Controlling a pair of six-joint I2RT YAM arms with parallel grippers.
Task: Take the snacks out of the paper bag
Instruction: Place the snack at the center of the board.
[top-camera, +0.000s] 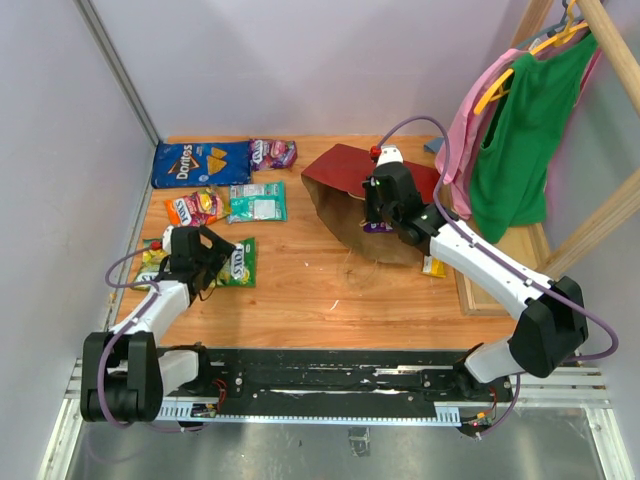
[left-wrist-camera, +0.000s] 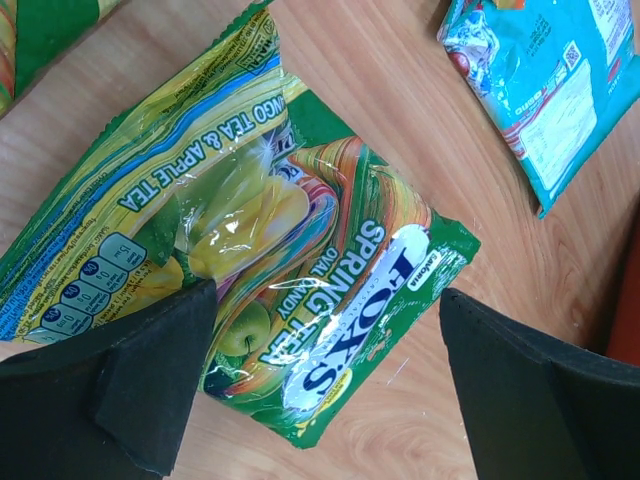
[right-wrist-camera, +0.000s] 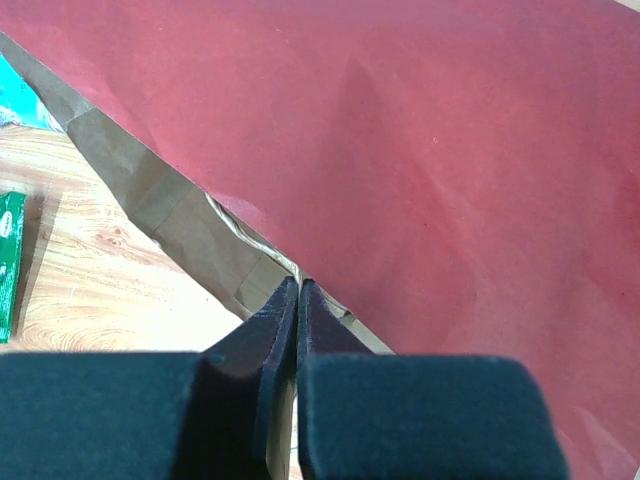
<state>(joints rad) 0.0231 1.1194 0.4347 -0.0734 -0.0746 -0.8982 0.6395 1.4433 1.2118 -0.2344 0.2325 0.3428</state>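
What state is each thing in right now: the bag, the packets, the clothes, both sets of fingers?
Red paper carrier bag, tipped on its side, mouth open.
Green glossy Fox's candy packet, lying flat, not held.
Left arm's black fingers, wide open over that packet.
Right arm's black fingers, shut, tips at the bag's brown rim.
Large blue Doritos bag, out, lying flat.
Green cloth top, hanging up.

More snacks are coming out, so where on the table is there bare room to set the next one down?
The widest bare patch of table lies centre front, between the green Fox's packet and the paper bag. The left back is crowded: Doritos bag, purple packet, orange packet, teal packet lie close together, with the left gripper over the green one.
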